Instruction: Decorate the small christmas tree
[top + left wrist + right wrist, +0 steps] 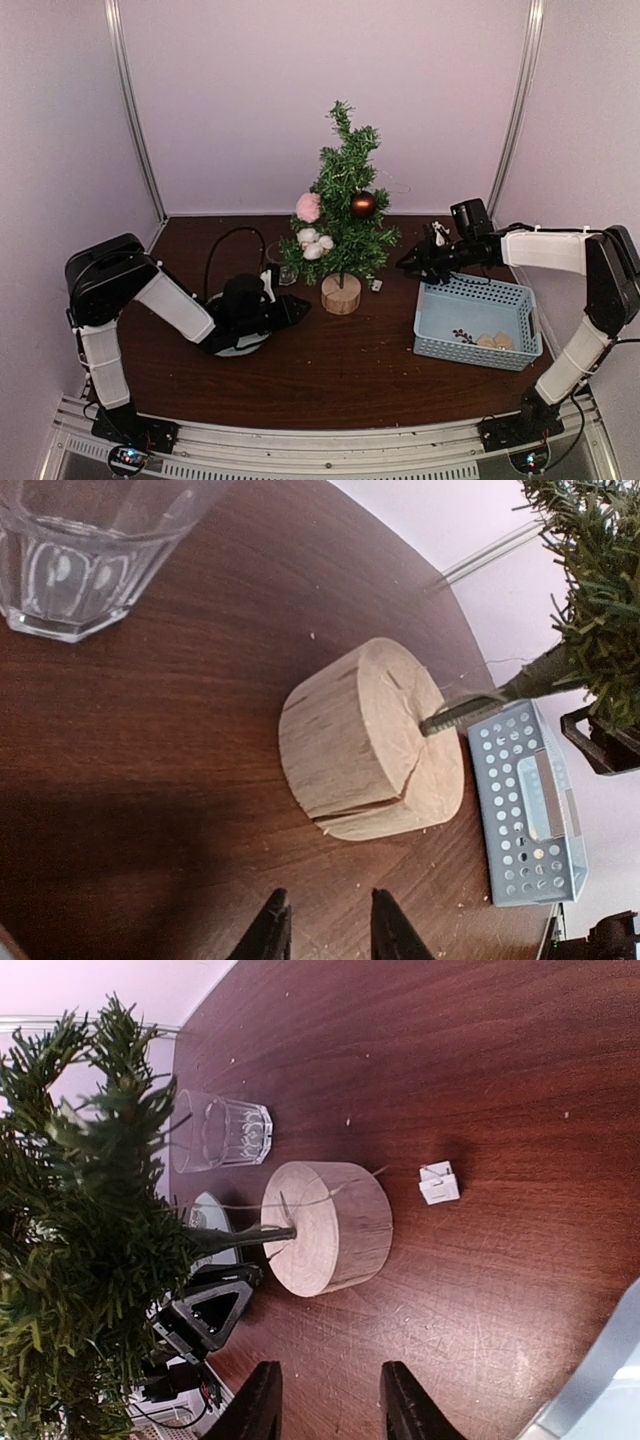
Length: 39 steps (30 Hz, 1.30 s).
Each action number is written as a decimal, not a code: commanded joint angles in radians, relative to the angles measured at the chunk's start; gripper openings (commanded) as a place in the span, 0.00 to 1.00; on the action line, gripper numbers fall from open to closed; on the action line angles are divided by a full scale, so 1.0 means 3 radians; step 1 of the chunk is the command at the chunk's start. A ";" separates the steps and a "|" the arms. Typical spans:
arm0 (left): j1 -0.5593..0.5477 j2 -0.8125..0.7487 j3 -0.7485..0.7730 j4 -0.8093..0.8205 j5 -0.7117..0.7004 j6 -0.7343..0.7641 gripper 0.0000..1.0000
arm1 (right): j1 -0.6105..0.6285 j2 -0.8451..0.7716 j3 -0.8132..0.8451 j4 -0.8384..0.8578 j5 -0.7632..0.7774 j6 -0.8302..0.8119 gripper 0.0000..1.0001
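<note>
Low in the top view, your two arms reach up over the dark brown table [330,385]. Your left gripper [297,308] is left of the middle. Its two fingers are apart and hold nothing. At the right side sits a light blue basket [470,352] with a few small bits inside. Your right gripper [408,265] hangs just above the basket's upper left corner. Its fingers are apart too and hold nothing.

Between the two grippers, in the middle of the frame, stands the small christmas tree [345,190] on its round wood base [341,294]. A tiny white thing [376,285] lies just right of the base. A drinking glass [279,264] stands just left of the tree. On the tree hang white puffs [313,243], a pink ball [308,207] and a shiny red-brown ball [362,204].
</note>
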 commanded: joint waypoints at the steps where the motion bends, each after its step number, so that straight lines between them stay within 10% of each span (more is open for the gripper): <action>1: -0.0066 0.0171 0.0183 0.0614 -0.0225 -0.0230 0.27 | 0.0096 -0.0103 -0.0007 0.0117 0.0102 0.0043 0.34; 19: -0.0083 0.0659 0.0625 0.0632 -0.0197 -0.0433 0.27 | 0.0175 -0.0050 0.0121 -0.0079 0.0106 -0.0093 0.34; 39: 0.0117 0.0907 0.0916 0.0214 0.0107 -0.0529 0.03 | -0.0020 -0.0081 0.0230 -0.0168 -0.0001 -0.0277 0.35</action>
